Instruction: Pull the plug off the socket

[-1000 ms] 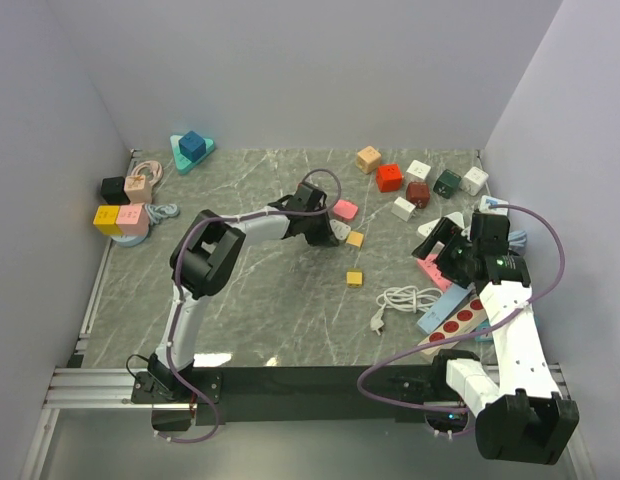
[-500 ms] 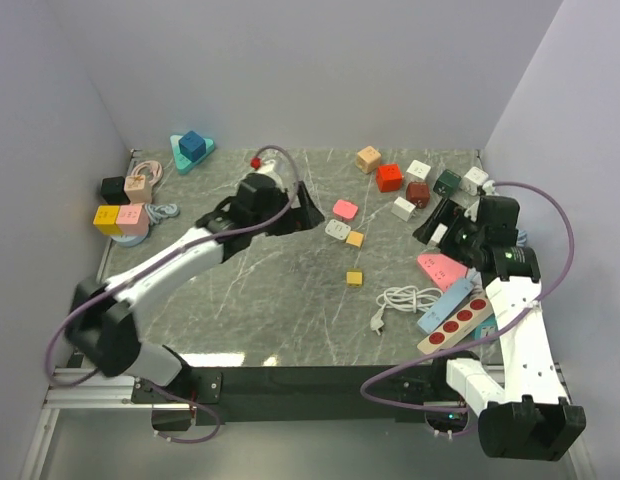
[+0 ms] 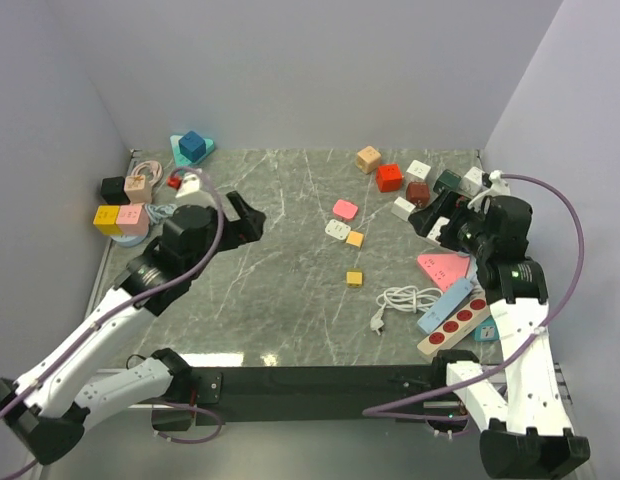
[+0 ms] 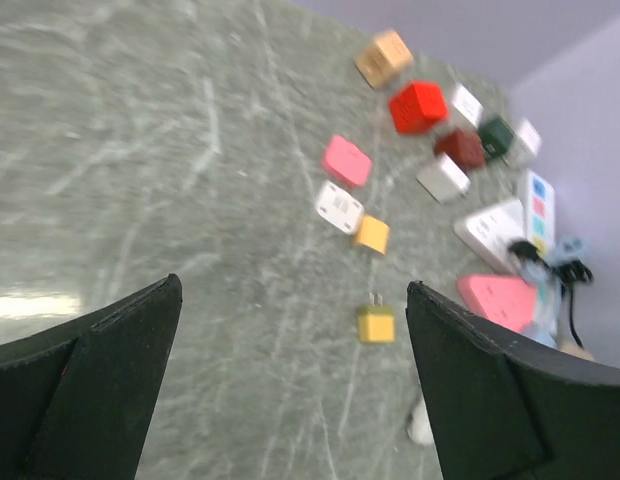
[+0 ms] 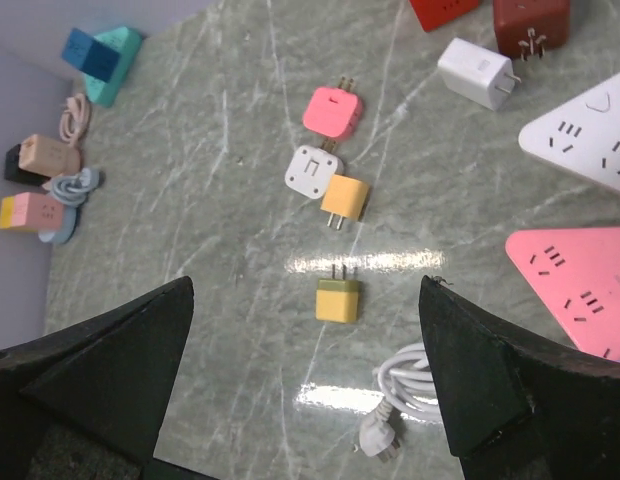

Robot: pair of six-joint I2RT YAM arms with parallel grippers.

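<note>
A small white socket adapter point(image 5: 312, 168) lies mid-table, with a pink plug point(image 5: 332, 110) touching its far side and an orange plug point(image 5: 345, 197) touching its near side, prongs pointing away from it. In the top view they are the socket adapter point(image 3: 337, 229), pink plug point(image 3: 345, 209) and orange plug point(image 3: 355, 239). A yellow plug point(image 5: 338, 298) lies alone nearer me. My left gripper point(image 3: 248, 222) hangs open and empty well to the left of them. Also open and empty, my right gripper point(image 3: 437, 215) is raised to their right. Whether any plug sits in the socket I cannot tell.
At the right lie a pink triangular socket point(image 3: 445, 268), a coiled white cable point(image 3: 402, 297), a blue power strip point(image 3: 453, 300) and a beige strip point(image 3: 455, 322). Several cube adapters, among them a red one point(image 3: 389, 177), sit back right. Coloured blocks point(image 3: 125, 205) stand at the left wall.
My left arm has swung back from the plugs at mid-table to the left, and its gripper has opened. The right gripper has drawn back a little, still open.
</note>
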